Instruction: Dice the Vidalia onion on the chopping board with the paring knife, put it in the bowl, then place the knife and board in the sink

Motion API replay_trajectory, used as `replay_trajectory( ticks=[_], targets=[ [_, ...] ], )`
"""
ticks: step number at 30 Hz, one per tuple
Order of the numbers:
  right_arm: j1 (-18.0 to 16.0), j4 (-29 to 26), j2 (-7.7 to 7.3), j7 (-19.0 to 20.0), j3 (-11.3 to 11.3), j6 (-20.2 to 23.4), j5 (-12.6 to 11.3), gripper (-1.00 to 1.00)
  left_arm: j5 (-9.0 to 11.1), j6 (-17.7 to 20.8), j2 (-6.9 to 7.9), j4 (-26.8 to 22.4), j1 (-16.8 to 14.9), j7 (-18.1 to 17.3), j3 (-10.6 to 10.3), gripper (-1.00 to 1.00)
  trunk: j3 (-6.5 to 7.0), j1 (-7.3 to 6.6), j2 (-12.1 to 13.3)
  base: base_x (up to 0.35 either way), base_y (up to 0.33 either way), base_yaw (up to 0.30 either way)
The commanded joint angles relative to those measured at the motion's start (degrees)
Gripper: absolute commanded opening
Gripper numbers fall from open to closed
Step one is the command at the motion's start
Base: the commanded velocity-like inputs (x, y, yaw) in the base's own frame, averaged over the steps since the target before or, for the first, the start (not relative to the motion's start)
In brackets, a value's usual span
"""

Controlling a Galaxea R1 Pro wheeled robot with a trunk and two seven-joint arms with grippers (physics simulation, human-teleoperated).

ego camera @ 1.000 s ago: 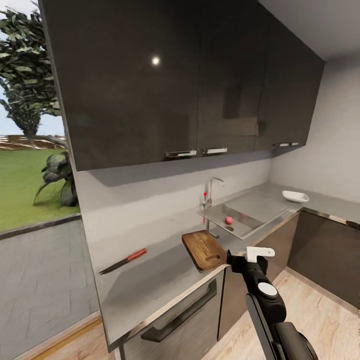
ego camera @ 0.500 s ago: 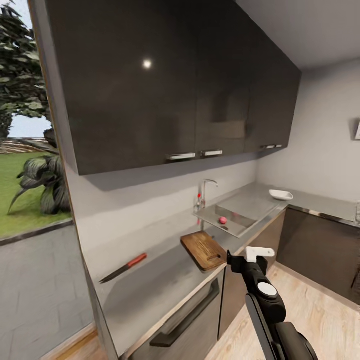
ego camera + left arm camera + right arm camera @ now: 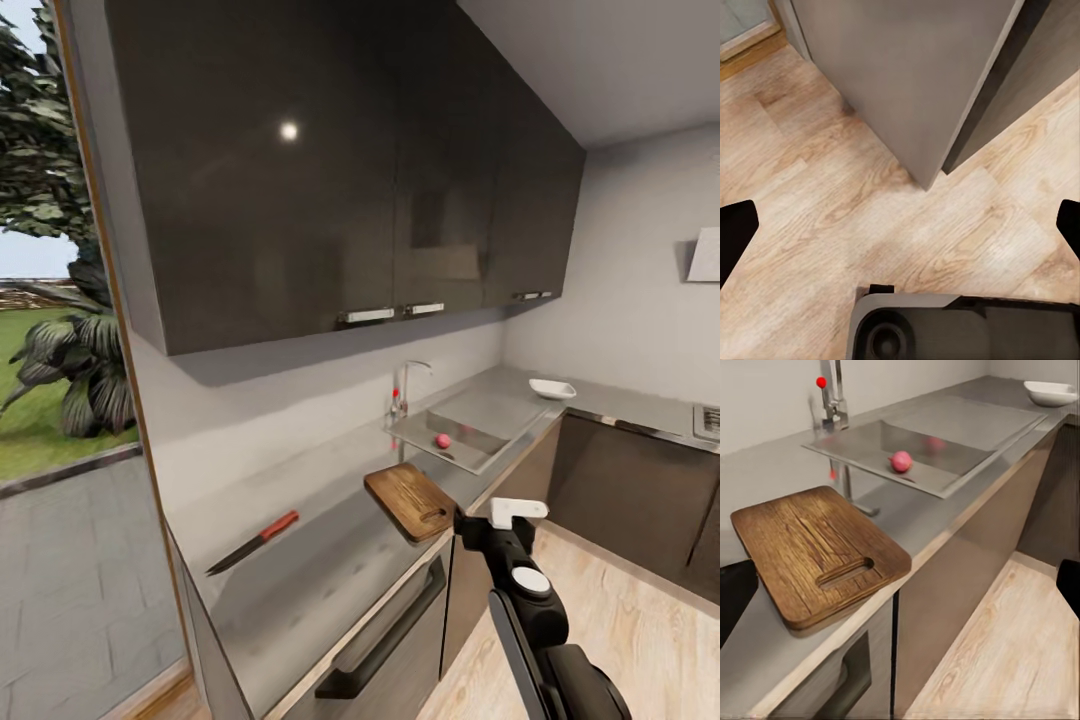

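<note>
Your right fingers (image 3: 478, 517) hang off the front edge of the worktop (image 3: 330, 560), spread wide with nothing between them. In the right wrist view, only the dark tips show at the two sides, one of them (image 3: 735, 592) low beside the board.

The chopping board (image 3: 817, 553) lies flat on the worktop just ahead of the right fingers, slot handle toward them, one rounded corner at the worktop's front edge. Beyond the board is the sink (image 3: 870, 442), with the onion (image 3: 901, 461) resting on its floor, well apart from the fingers. The tap (image 3: 834, 394) with its red knob stands at the sink's back rim. The white bowl (image 3: 1051, 392) sits on the worktop past the sink, farthest from the fingers.

The knife (image 3: 252, 542) lies flat on the worktop on the far side of the board from the sink, red handle toward the board, dark blade pointing away.

Your left fingers (image 3: 736, 229) are also spread wide and empty, and they point down at the wooden floor (image 3: 832, 202), near the corner of a grey cabinet (image 3: 907, 75).
</note>
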Motion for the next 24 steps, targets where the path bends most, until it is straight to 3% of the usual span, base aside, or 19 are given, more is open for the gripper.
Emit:
replay_trajectory(
  ticks=[1, 5, 7, 9, 14, 15, 17, 19, 24],
  targets=[
    [0.0, 0.1, 0.04, -1.0, 0.1, 0.7, 0.0, 1.00, 0.5, -0.1, 0.01, 0.1, 0.0, 0.0, -0.1, 1.00, -0.01, 0.02, 0.0, 0.000, 0.005, -0.002],
    [-0.1, 0.4, 0.42, -3.1, 0.2, 2.1, -0.3, 1.00, 0.5, -0.1, 0.01, 0.5, 0.0, -0.1, 0.0, 1.00, -0.01, 0.02, 0.0, 0.000, 0.002, -0.001],
    [-1.7, 1.5, 2.09, -3.9, 0.2, 2.7, -0.3, 1.00, 0.5, -0.1, -0.04, 0.6, 0.0, -0.1, 0.0, 1.00, 0.00, 0.02, 0.0, 0.000, 0.000, 0.000],
    [-3.2, 3.4, 2.65, -4.0, 0.2, 3.0, -0.3, 1.00, 0.5, -0.1, -0.06, 0.7, 0.0, -0.1, 0.0, 1.00, 0.00, 0.02, 0.0, 0.000, 0.000, 0.000],
    [-10.7, 9.5, 4.23, -4.4, 0.2, 5.7, -0.2, 1.00, 0.5, -0.1, -0.08, 1.2, 0.0, -0.1, 0.0, 1.00, 0.00, 0.02, 0.0, 0.000, 0.000, 0.000],
    [-15.1, 12.9, 4.96, -5.3, 0.2, 7.8, -0.2, 1.00, 0.5, -0.1, -0.13, 1.3, 0.0, -0.1, 0.0, 1.00, 0.00, 0.02, 0.0, 0.000, 0.000, 0.000],
    [-18.5, 15.9, 5.32, -6.1, 0.2, 8.7, -0.2, 1.00, 0.5, -0.1, -0.15, 1.4, 0.0, -0.1, -0.1, 1.00, 0.00, 0.02, 0.0, 0.000, 0.000, 0.000],
    [-24.5, 23.8, 5.66, -7.0, 0.2, 9.3, -0.2, 1.00, 0.5, -0.1, -0.17, 1.5, 0.0, -0.1, -0.1, 1.00, 0.00, 0.02, 0.0, 0.000, 0.000, 0.000],
    [-31.7, 35.9, 5.66, -7.3, 0.1, 8.8, -0.5, 1.00, 0.5, -0.1, -0.17, 1.5, 0.0, -0.1, -0.1, 1.00, 0.00, 0.02, 0.0, 0.000, 0.000, 0.000]
  ],
)
